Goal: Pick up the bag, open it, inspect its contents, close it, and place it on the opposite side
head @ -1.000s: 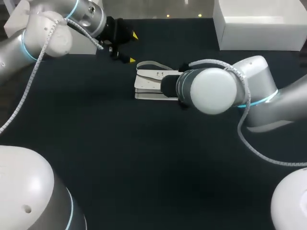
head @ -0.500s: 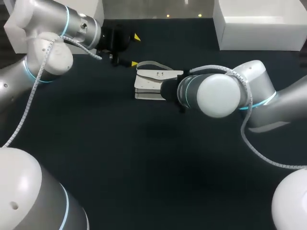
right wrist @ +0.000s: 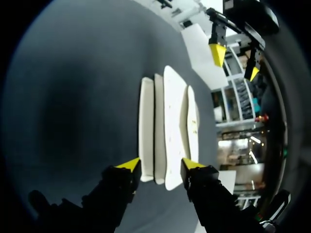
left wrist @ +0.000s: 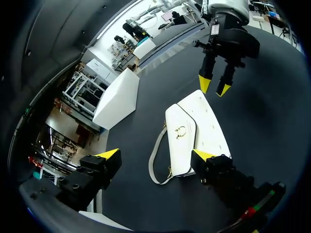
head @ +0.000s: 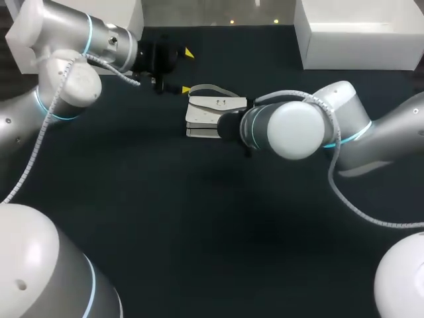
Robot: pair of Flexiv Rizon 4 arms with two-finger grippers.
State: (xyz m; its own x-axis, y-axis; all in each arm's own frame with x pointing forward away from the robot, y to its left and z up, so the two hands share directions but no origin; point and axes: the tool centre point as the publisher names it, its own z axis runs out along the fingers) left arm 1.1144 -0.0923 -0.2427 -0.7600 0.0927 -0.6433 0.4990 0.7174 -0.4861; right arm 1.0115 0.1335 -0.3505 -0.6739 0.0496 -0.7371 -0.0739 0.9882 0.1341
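Dark table (head: 132, 199) bears a white strapped bag (head: 209, 109); left end effector (left wrist: 155, 154) and right end effector (right wrist: 161, 164) gape.

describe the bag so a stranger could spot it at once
On the dark table, look mid-far, between the left gripper and right gripper. The white handbag lies flat there, with a grey strap and gold clasp; the other white things are plain boxes at the far corners.

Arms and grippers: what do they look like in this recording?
The left arm and right arm are rounded white and silver-grey shells with thin glowing cyan rings at the joints, each with a white ribbed cable looped outside. The left gripper and right gripper are black, each with two fingers ending in yellow wedge tips.
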